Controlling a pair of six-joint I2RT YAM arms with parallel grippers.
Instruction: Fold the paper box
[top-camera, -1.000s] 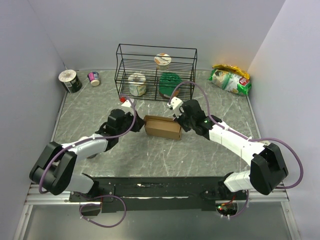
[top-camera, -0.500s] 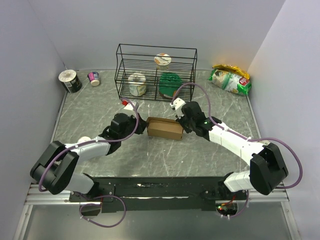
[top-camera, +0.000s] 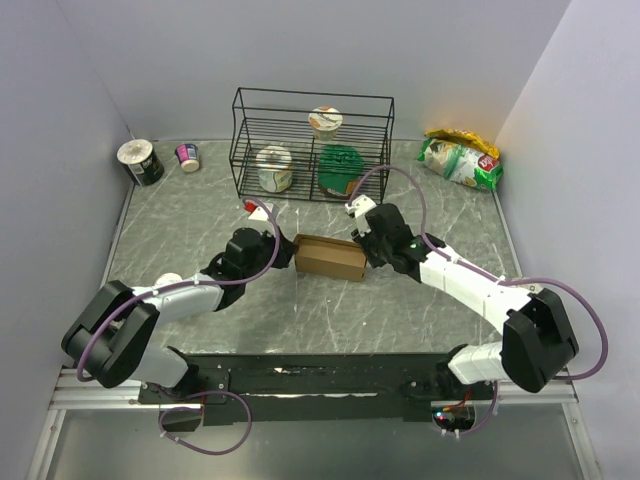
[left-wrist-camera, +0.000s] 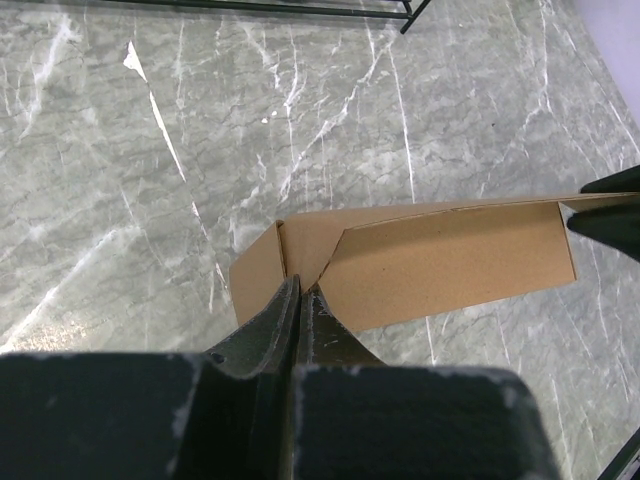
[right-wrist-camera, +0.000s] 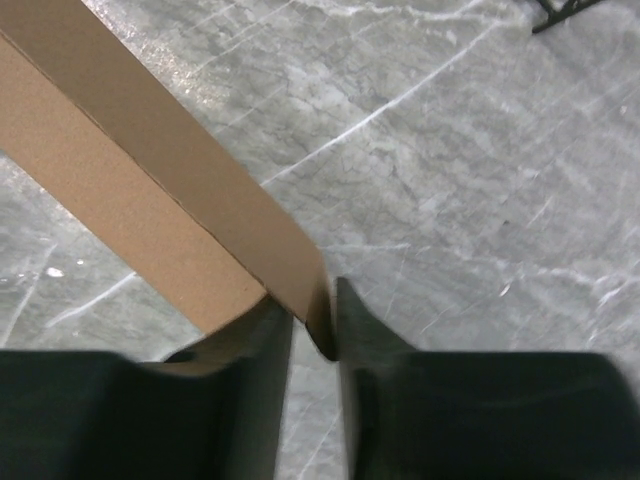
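As it lies, the brown cardboard box (top-camera: 328, 258) runs lengthwise from left claw (left-wrist-camera: 300, 290) to right claw (right-wrist-camera: 312, 305).
Left together; right apart, straddling its end edge.

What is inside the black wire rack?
An upper cup, a lower cup and a green object. Bars and a purple cable partly cover the green object; its kind is unclear.

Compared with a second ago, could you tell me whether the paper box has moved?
Yes, slightly: the paper box has slid a little to the right and turned more parallel to the wire rack behind it.
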